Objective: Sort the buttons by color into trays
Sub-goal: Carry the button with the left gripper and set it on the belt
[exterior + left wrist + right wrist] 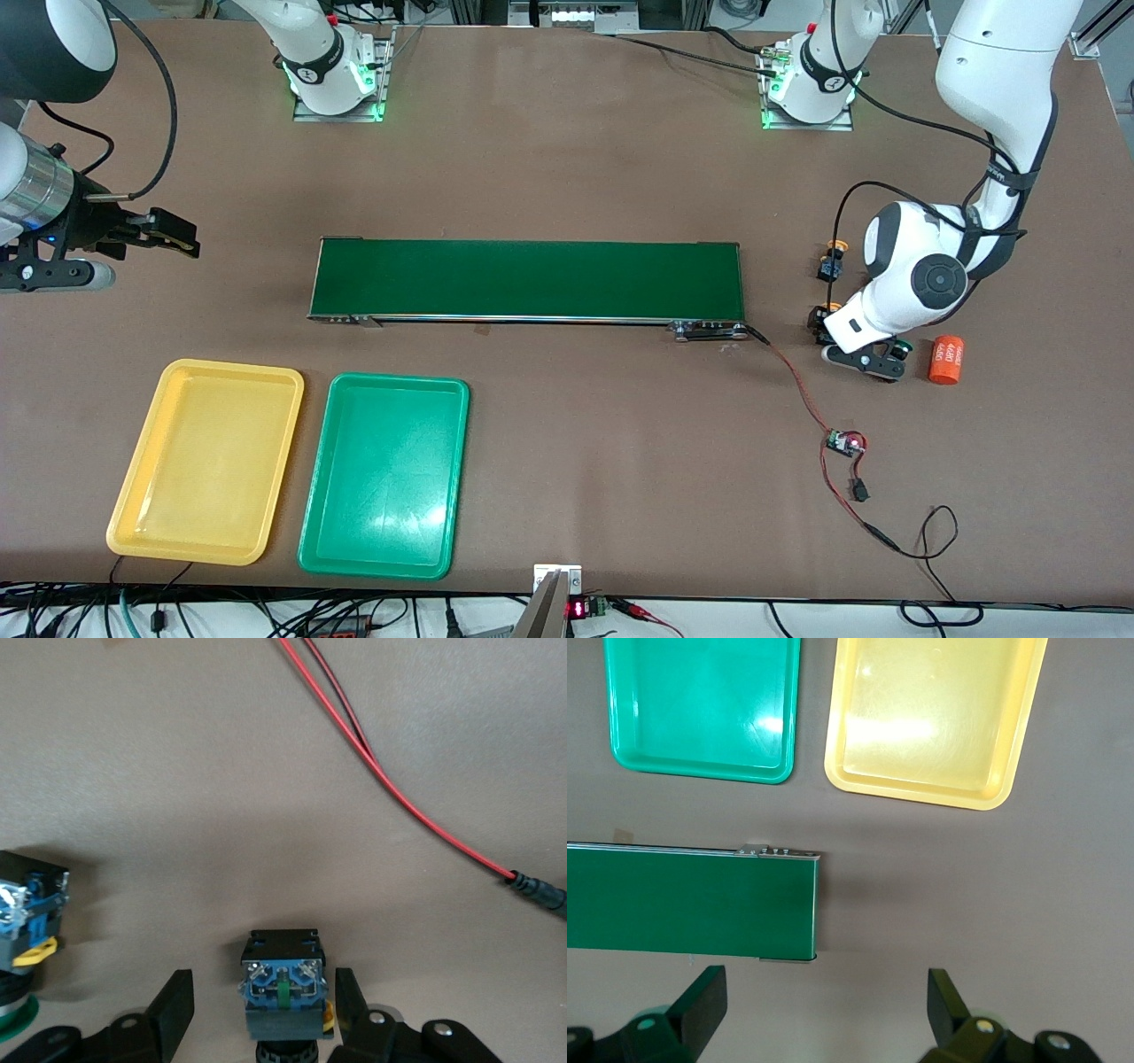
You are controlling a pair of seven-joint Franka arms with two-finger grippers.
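button sits between left tool fingers, gaps either side.

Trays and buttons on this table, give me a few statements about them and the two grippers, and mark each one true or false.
1. Both trays hold buttons. False: the yellow tray and the green tray hold nothing.
2. The left gripper has a button between its fingers. True, with gaps on both sides of the button.
3. The right gripper holds a button. False: it is open, holds nothing, and hangs over bare table by the conveyor belt, at the right arm's end of it.
4. An orange cylinder lies beside the left gripper. True.
5. A button rides on the conveyor belt. False: nothing is on the belt.
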